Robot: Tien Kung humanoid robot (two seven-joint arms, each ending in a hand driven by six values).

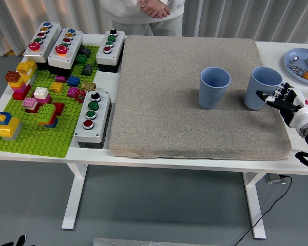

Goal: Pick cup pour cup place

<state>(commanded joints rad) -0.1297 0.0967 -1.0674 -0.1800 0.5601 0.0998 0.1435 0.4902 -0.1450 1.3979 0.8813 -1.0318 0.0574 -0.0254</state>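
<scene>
Two cups: both blue and upright on the grey mat (195,128), toward the table's (277,48) right edge.
Right cup (261,86): nearest the mat's right edge; the right hand (282,100) touches its side.
Left cup (213,87): near it, apart, untouched.
Right hand: fingers curled partly around the right cup; a firm grasp cannot be told.
Person: at the far edge, hands (155,7) clasped together.
Left edge: green brick baseplate (36,138) and button boxes (92,118).
Far right corner: blue plate (293,72).
</scene>
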